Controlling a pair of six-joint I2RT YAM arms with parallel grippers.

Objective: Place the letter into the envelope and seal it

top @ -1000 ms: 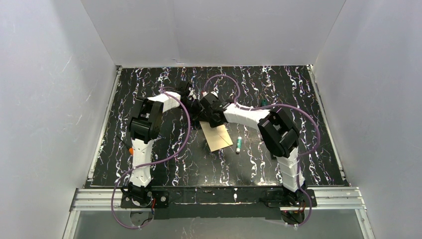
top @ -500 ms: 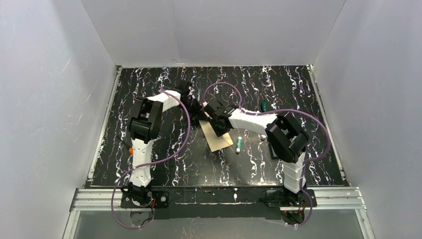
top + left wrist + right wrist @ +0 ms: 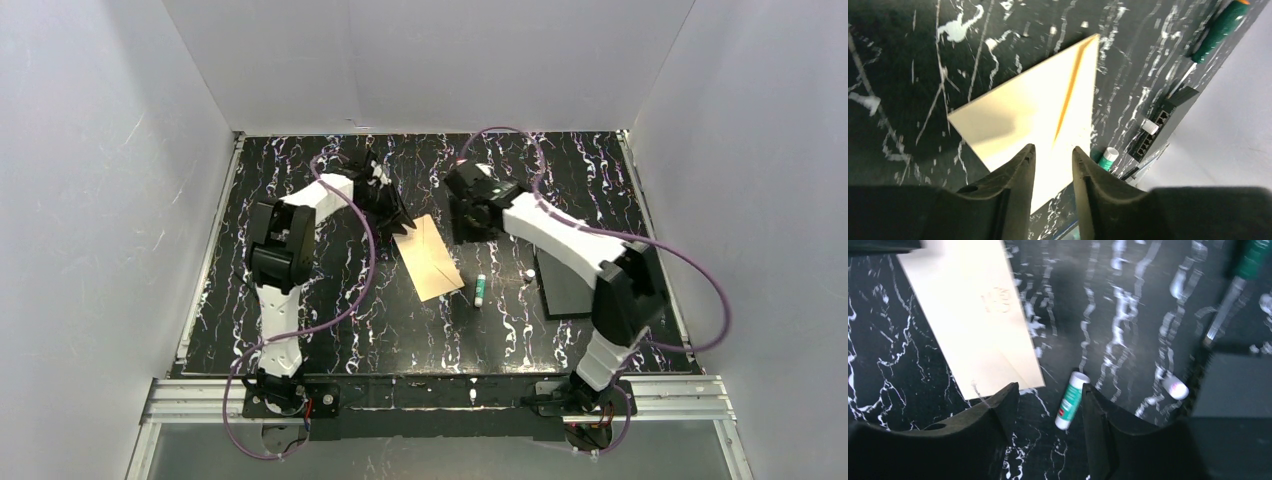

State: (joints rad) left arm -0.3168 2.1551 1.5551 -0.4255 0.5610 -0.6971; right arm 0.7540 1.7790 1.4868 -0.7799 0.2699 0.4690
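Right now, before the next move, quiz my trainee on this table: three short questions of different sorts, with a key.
1. True or false: the right pincer grips the glue stick.
2. In the top view, what lies just right of the envelope? A) glue stick B) scissors C) cup
3. Which pincer's wrist camera sees the envelope through the gap in that pincer?
Key: 1 false, it is open and empty; 2 A; 3 left pincer.

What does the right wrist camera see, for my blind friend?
A cream envelope lies flat on the black marbled table, beyond the open, empty right claw. A green-and-white tube lies near the envelope's corner.
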